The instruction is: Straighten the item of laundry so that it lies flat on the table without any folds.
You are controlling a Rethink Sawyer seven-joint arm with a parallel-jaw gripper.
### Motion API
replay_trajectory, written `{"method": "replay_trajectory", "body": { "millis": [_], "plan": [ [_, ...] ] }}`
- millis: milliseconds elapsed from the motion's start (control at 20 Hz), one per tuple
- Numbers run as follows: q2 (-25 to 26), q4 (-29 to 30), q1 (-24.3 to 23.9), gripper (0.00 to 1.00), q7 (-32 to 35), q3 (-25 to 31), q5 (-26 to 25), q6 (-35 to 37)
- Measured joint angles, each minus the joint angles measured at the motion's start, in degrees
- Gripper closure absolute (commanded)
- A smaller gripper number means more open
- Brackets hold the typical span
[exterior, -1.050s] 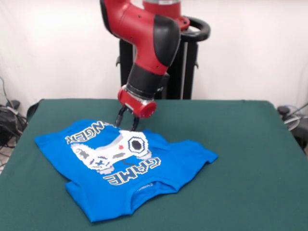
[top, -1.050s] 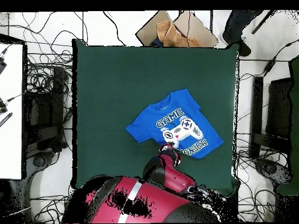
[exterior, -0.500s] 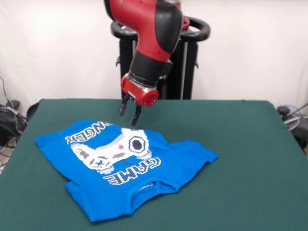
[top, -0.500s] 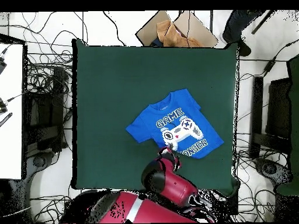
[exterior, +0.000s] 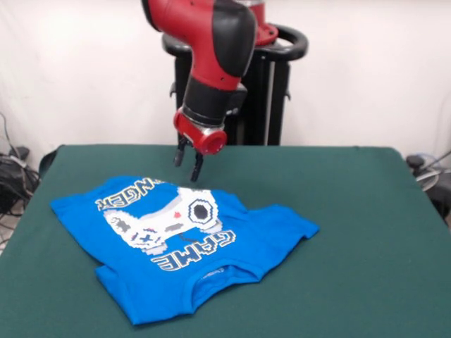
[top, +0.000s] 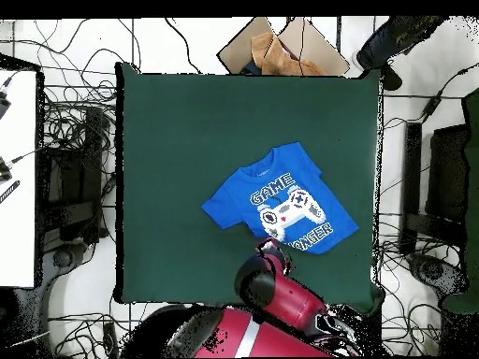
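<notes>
The item of laundry (exterior: 176,239), a bright blue T-shirt with a white game-controller print and "GAME" lettering, lies spread print-up and at an angle on the left half of the green table (exterior: 352,232). One sleeve points right and the neckline faces the near edge. My gripper (exterior: 187,163) hangs open a little above the shirt's far hem, with nothing between its fingers. From overhead, the shirt (top: 281,201) sits right of the table's (top: 187,140) middle, and the gripper (top: 268,247) is just off its lower edge.
A cardboard box (top: 281,47) stands beyond the table's top edge in the overhead view. A person's leg (top: 393,37) shows at the top right. Cables lie around the table, and a white bench (top: 14,178) is at the left.
The gripper has lifted off the shirt's far hem and risen a little higher, staying open. The shirt has not moved.
</notes>
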Motion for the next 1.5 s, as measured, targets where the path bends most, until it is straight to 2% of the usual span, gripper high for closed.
{"method": "replay_trajectory", "body": {
  "millis": [150,650,1250,1500],
  "plan": [
    [0.50,0.00,0.01,0.00,0.00,0.25,0.00,-1.14],
    [2.54,-0.01,-0.47,0.00,0.00,3.32,0.01,-11.18],
    [3.37,-0.10,-5.85,0.00,0.00,7.60,-1.19,-12.87],
    [4.00,-0.94,-5.43,0.00,0.00,7.52,-1.18,-11.63]
  ]
}}
